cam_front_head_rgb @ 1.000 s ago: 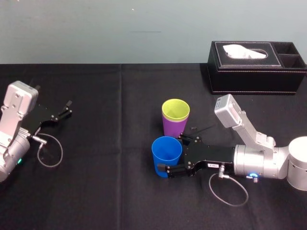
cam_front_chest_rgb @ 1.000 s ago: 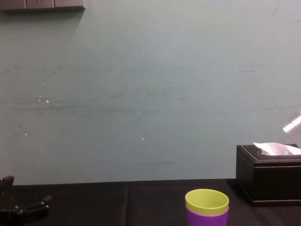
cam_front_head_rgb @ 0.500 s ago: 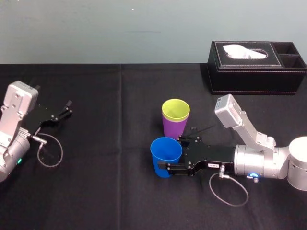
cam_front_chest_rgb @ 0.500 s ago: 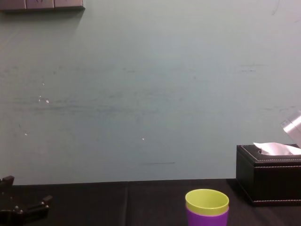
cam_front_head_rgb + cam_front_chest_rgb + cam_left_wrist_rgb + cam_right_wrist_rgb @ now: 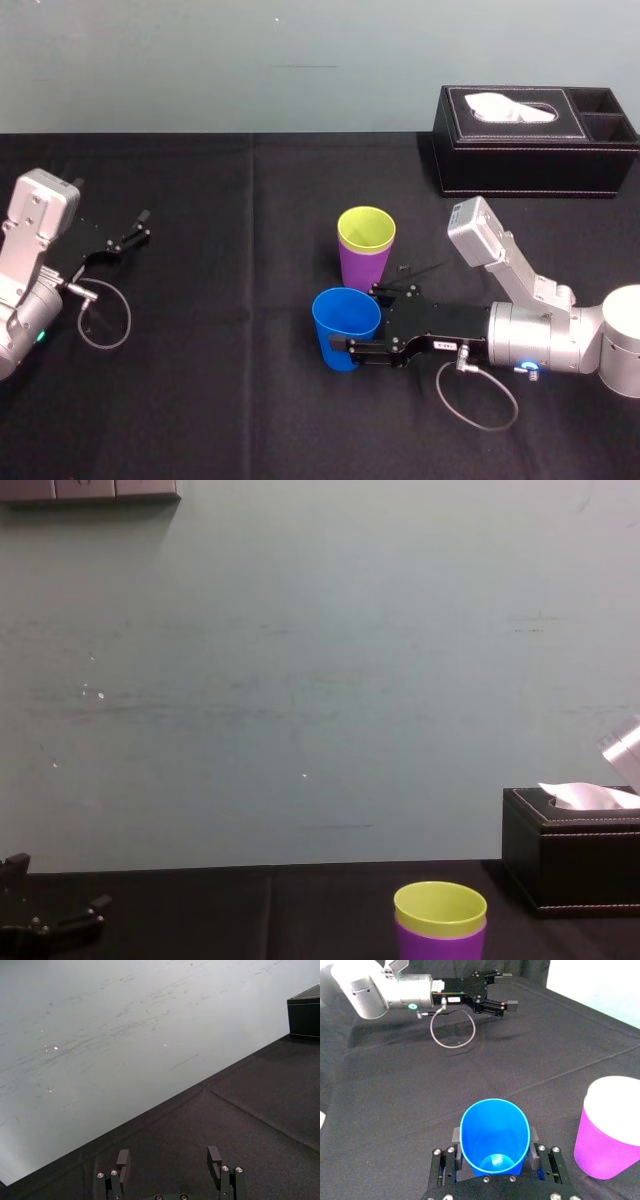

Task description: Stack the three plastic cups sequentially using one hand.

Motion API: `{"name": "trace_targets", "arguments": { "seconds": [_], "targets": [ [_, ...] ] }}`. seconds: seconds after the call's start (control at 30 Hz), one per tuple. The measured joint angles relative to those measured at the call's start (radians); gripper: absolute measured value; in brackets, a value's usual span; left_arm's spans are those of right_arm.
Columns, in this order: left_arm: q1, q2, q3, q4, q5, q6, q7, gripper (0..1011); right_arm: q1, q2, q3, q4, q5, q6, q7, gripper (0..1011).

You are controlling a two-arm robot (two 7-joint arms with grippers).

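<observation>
blue cup gripped, stack just behind it

far left of the purple cup (image 5: 365,266), the left end effector (image 5: 140,226) is parked, fingers spread. the blue cup (image 5: 345,328) is just left of the purple cup and nearer the robot, mouth up, pinched by the right end effector (image 5: 358,320) reaching in from the right. the yellow cup (image 5: 366,228) is already nested in the purple cup. the blue cup likely has to rise, then go back and right to drop in.

No lettering, brand, number or sign can be read.
</observation>
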Motion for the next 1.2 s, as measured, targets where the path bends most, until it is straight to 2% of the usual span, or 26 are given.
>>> {"name": "trace_targets", "arguments": {
  "seconds": [0.67,0.83,0.97,1.1,1.2],
  "targets": [
    [0.000,0.000,0.000,0.000,0.000,0.000,0.000,1012,-0.001,0.002,0.000,-0.002,0.000,0.001,-0.001,729],
    [0.000,0.000,0.000,0.000,0.000,0.000,0.000,1011,-0.011,0.018,0.011,-0.043,0.010,0.009,-0.012,728],
    [0.000,0.000,0.000,0.000,0.000,0.000,0.000,1011,-0.015,0.039,0.020,-0.092,0.020,0.049,-0.032,729],
    [0.000,0.000,0.000,0.000,0.000,0.000,0.000,1011,-0.018,0.069,0.040,-0.166,0.051,0.143,-0.069,728],
    [0.000,0.000,0.000,0.000,0.000,0.000,0.000,1011,-0.020,0.088,0.059,-0.211,0.079,0.187,-0.095,728]
  ]
}}
